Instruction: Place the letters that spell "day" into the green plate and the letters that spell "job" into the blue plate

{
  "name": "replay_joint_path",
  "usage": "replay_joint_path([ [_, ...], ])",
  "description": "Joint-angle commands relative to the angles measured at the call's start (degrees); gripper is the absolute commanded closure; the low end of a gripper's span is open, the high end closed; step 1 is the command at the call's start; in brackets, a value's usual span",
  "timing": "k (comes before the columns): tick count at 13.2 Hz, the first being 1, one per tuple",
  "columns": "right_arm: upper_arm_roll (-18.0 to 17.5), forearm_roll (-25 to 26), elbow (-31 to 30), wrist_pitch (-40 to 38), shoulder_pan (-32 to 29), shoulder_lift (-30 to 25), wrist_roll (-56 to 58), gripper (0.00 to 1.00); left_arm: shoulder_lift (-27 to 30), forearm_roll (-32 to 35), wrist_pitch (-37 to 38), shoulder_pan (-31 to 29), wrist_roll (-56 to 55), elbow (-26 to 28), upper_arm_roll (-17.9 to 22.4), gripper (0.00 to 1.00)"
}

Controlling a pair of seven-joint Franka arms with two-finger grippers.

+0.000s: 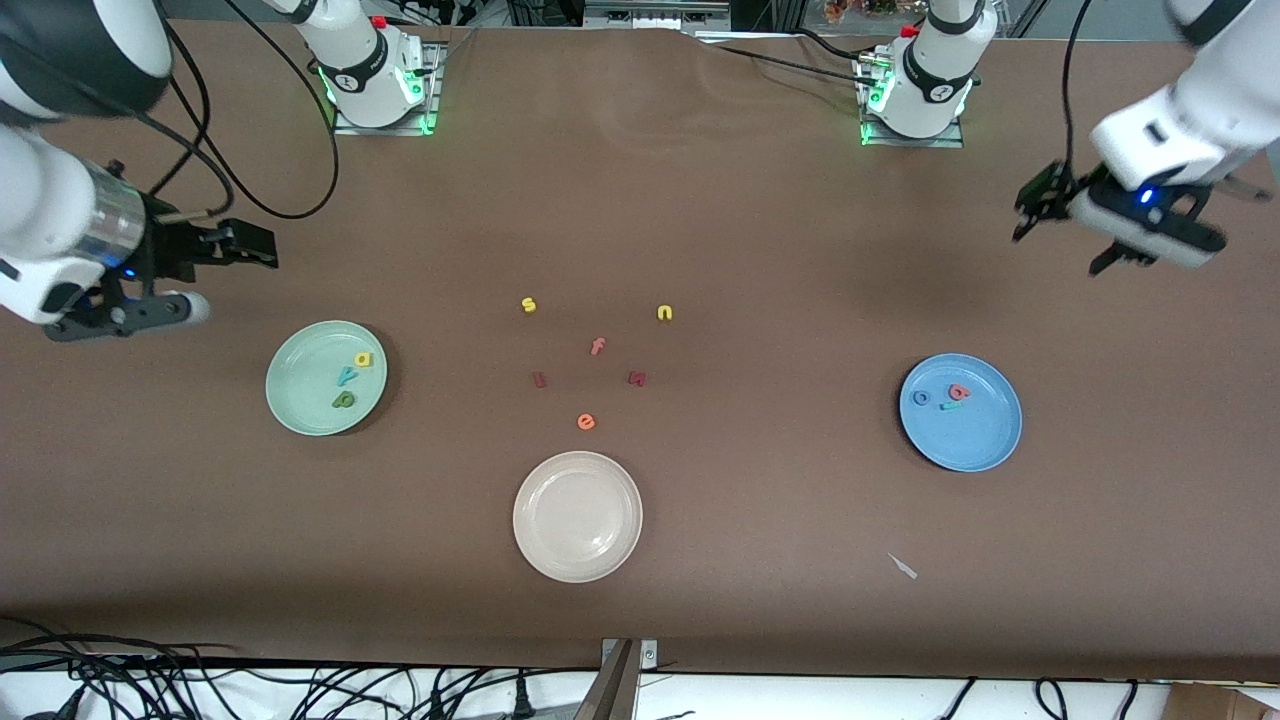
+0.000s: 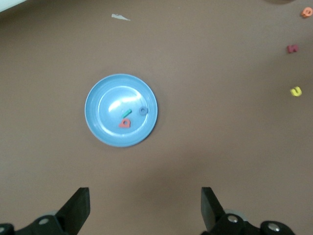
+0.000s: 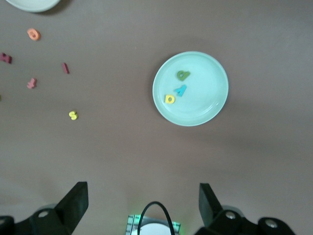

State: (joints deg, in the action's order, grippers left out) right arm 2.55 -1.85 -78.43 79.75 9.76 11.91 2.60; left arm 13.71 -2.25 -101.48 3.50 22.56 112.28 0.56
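Nearest the camera: white plate, nothing in it, not part of the task. Just farther up, the leftover letters sit loose on the table: orange e, pink f, yellow s, yellow n, plus two dark red bits I can't read.

Green plate holds the yellow a, teal y and green d, all three inside the rim. Right wrist view confirms. Right gripper is up and off toward the right arm's end of the table, clear of that plate, fingers apart, holding nothing.

Blue plate holds the blue o, red b and teal j, j touching or just beside b. Left gripper hangs above bare table, plate below it and well apart, fingers spread wide, nothing between them.

Judgement: both words look sorted, task looks done. Step in hand reads as retreat or park. To do it well: lift straight, keep fingers apart, don't sweep low over either plate since the foam letters are light and would flick out easily. Leave the spare letters untouched. Neither arm needs to cross the middle.
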Motion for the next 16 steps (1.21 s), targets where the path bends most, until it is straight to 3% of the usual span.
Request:
replay_joint_path([
  [1,-1.49,0.98,-6.01,2.25,-2.37,-6.54,-0.32,0.0,-4.04,6.36,10.14,-0.77,-6.27,-11.62,-3.53,0.0],
  [5,-1.49,1.06,-18.4,10.57,-3.52,-14.01,-0.49,0.0,-5.71,5.6,12.97,0.46,-19.73,-14.01,-5.66,0.0],
  [10,-3.16,1.67,-17.55,11.3,-5.11,-13.41,0.12,0.0,-7.47,3.92,13.94,0.37,-20.1,-16.47,-5.66,0.0],
  [12,-6.05,6.32,-16.32,9.99,-5.46,-12.79,-0.14,0.0,-7.99,4.01,13.94,0.2,-20.19,-17.09,-5.57,0.0],
  [16,-6.24,6.16,-16.31,9.46,-6.24,-13.32,-0.67,0.0,-8.52,3.92,13.94,-0.59,-20.1,-17.36,-5.49,0.0],
])
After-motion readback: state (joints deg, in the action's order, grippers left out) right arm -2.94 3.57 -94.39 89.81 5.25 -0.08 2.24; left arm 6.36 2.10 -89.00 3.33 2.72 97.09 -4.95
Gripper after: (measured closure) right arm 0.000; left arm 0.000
